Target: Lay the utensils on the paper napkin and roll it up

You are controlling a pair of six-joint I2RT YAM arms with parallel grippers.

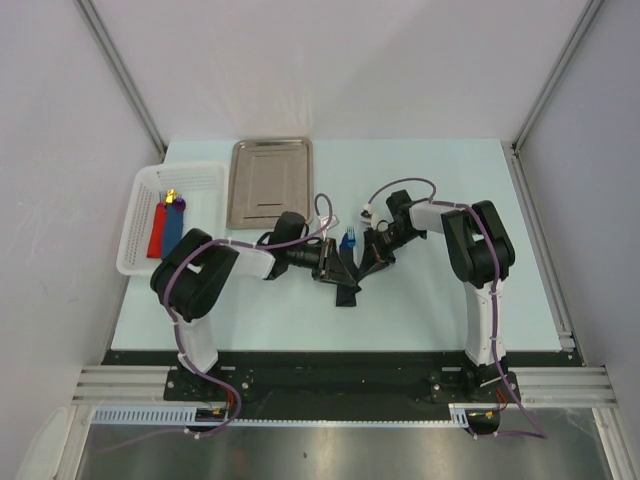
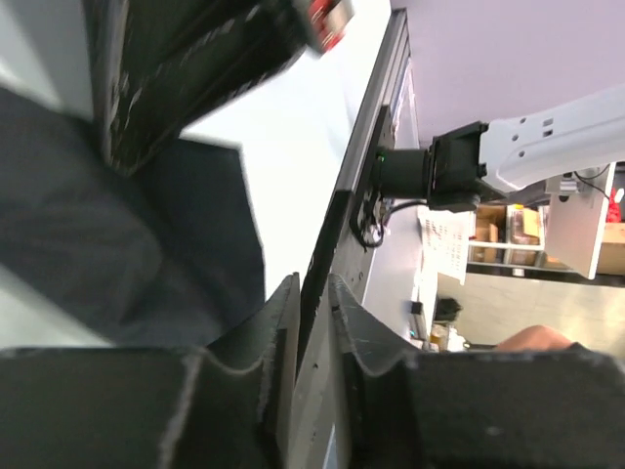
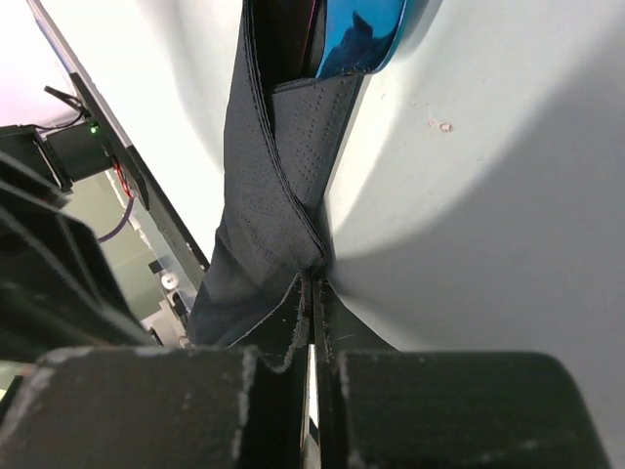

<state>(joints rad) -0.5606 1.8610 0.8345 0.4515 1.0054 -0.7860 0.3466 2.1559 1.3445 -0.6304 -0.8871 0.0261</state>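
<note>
The black paper napkin (image 1: pixel 347 287) lies crumpled and partly folded at the table's middle. It wraps the blue utensil (image 1: pixel 348 239), whose fork end sticks out at the far side. In the right wrist view the shiny blue utensil (image 3: pixel 361 34) sits inside the napkin (image 3: pixel 273 195) fold, with a dark piece beside it. The blue utensil is otherwise hidden. My right gripper (image 1: pixel 375 258) (image 3: pixel 312 278) is shut on a pinched napkin fold. My left gripper (image 1: pixel 333 264) (image 2: pixel 312 283) is shut, with the napkin (image 2: pixel 117 254) beside its left finger and nothing visible between the jaws.
A steel tray (image 1: pixel 270 180) lies at the back left of centre. A white basket (image 1: pixel 135 215) at the left holds a flat red piece (image 1: pixel 157 232), a flat blue piece (image 1: pixel 173 232) and small items. The table's black front rail (image 2: pixel 361 137) shows beyond the left fingers.
</note>
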